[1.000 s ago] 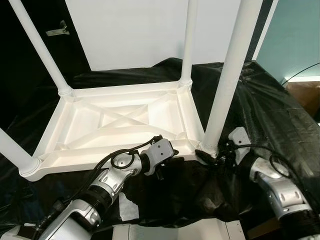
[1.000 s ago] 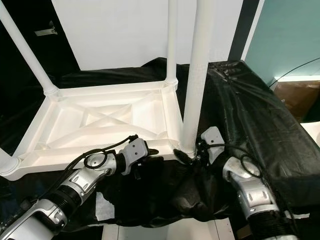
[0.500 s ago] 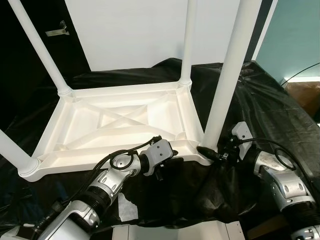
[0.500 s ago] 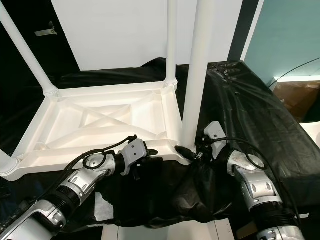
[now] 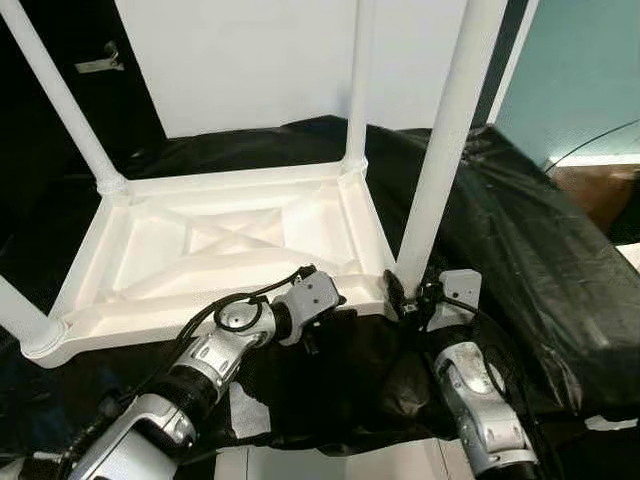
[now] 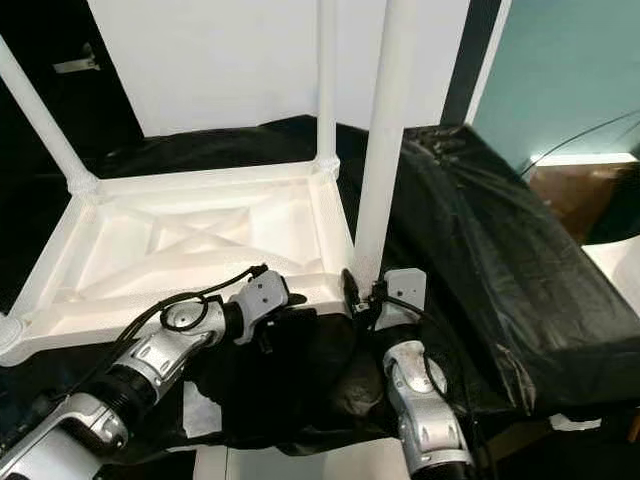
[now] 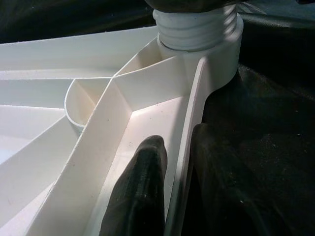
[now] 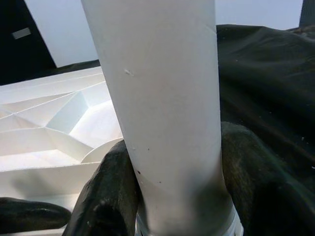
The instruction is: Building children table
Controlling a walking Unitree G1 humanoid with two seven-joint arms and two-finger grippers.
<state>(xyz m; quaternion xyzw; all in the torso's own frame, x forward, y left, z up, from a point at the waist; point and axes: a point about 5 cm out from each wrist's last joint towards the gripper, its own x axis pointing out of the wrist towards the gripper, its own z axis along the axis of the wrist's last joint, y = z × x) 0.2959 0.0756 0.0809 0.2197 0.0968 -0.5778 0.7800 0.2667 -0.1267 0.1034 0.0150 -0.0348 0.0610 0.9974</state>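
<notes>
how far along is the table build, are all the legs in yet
All four legs already stand in the corners of the upturned white tabletop. In hand: the right hand is clamped around the base of the near right leg, while the left hand pinches the tabletop's near rim. Left: finishing that leg, then flipping the table upright.

A black plastic sheet covered the work surface. Behind it stood a white wall, with a teal wall at the right and brown floor below.
</notes>
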